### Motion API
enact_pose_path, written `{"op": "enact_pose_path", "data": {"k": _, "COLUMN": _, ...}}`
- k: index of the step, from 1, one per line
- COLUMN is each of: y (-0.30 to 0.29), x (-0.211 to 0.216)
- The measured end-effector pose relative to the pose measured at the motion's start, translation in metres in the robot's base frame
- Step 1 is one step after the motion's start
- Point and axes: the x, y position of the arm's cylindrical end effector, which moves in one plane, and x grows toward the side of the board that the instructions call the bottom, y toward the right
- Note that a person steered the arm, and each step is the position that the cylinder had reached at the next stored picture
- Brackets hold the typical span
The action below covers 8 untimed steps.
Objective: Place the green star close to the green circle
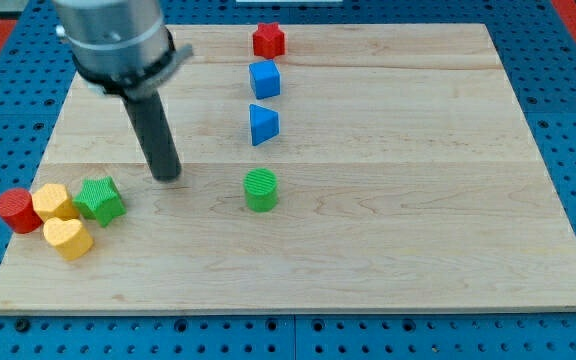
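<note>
The green star [100, 199] lies at the view's left on the wooden board [388, 230], touching a yellow block. The green circle [261, 189] stands near the board's middle, well to the star's right. My tip [167, 177] rests on the board just up and to the right of the green star, with a small gap between them, and to the left of the green circle.
A red circle [14, 210], a yellow hexagon-like block [54, 202] and a yellow heart [67, 238] cluster left of the star. A red star [268, 40], a blue cube [264, 78] and a blue triangle [263, 124] line up above the green circle.
</note>
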Motion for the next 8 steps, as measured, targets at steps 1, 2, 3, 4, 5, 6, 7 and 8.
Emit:
{"op": "enact_pose_path", "data": {"k": 1, "y": -0.041, "x": -0.041}}
{"op": "enact_pose_path", "data": {"k": 2, "y": -0.095, "x": -0.004}}
{"op": "enact_pose_path", "data": {"k": 3, "y": -0.082, "x": 0.032}}
{"op": "enact_pose_path", "data": {"k": 4, "y": -0.042, "x": 0.060}}
{"op": "enact_pose_path", "data": {"k": 5, "y": 0.025, "x": 0.067}}
{"op": "enact_pose_path", "data": {"k": 6, "y": -0.012, "x": 0.058}}
{"op": "enact_pose_path", "data": {"k": 7, "y": 0.007, "x": 0.057}}
{"op": "enact_pose_path", "data": {"k": 8, "y": 0.066, "x": 0.099}}
